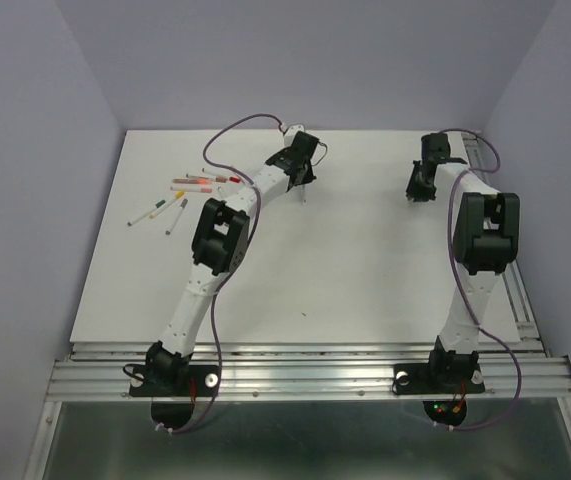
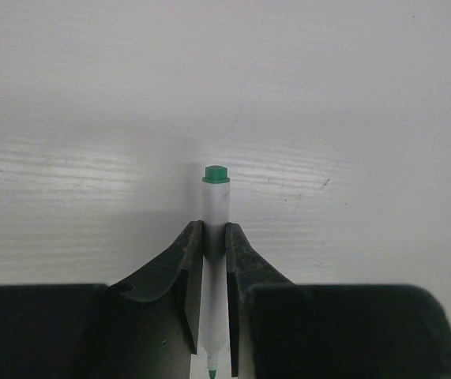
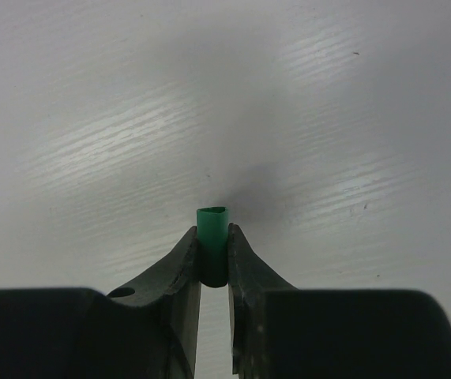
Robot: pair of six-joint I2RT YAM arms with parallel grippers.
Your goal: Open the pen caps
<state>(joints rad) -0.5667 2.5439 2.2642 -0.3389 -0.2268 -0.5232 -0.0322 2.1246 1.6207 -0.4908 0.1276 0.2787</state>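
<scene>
My left gripper (image 2: 214, 229) is shut on a white pen body (image 2: 216, 204). The pen's green end plug (image 2: 216, 173) points toward the table and its bare green tip (image 2: 212, 371) shows back between the fingers. My right gripper (image 3: 213, 230) is shut on a short green pen cap (image 3: 212, 217), which is off the pen. From above, the left gripper (image 1: 302, 178) hangs over the back middle of the table and the right gripper (image 1: 420, 190) over the back right. The two are well apart.
Several more pens (image 1: 190, 188) with coloured caps lie scattered at the back left of the white table (image 1: 345, 270). A metal rail (image 1: 525, 300) runs along the table's right edge, and grey walls close in on three sides.
</scene>
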